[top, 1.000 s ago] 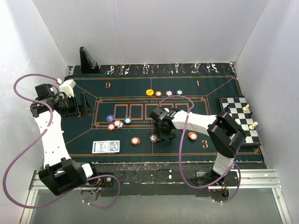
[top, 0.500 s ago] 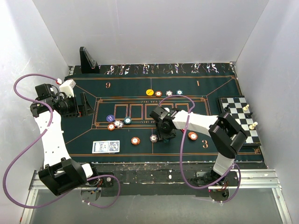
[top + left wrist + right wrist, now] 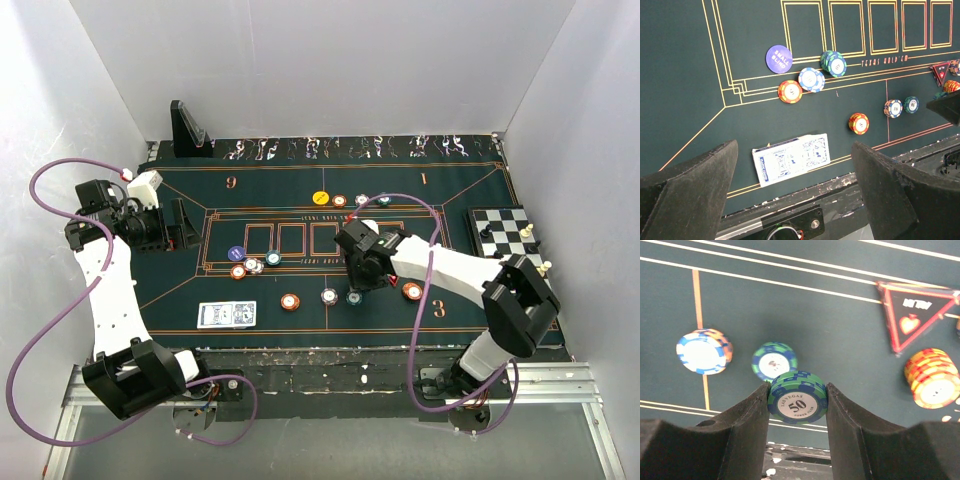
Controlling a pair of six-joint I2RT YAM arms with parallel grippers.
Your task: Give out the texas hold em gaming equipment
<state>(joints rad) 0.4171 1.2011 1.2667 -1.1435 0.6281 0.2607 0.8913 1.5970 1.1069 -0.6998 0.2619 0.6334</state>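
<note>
While the right hand (image 3: 798, 390) pinched the green 50 chip (image 3: 797, 404) by its edges over the table (image 3: 840, 320), the left hand (image 3: 794, 146) hung wide open. Risk: the thin edge grip could slip, dropping it onto the loose green chip (image 3: 774, 361) just beyond.

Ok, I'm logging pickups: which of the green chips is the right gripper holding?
The chip marked 50, pinched in the right gripper; the other green chip lies free just beyond it.
</note>
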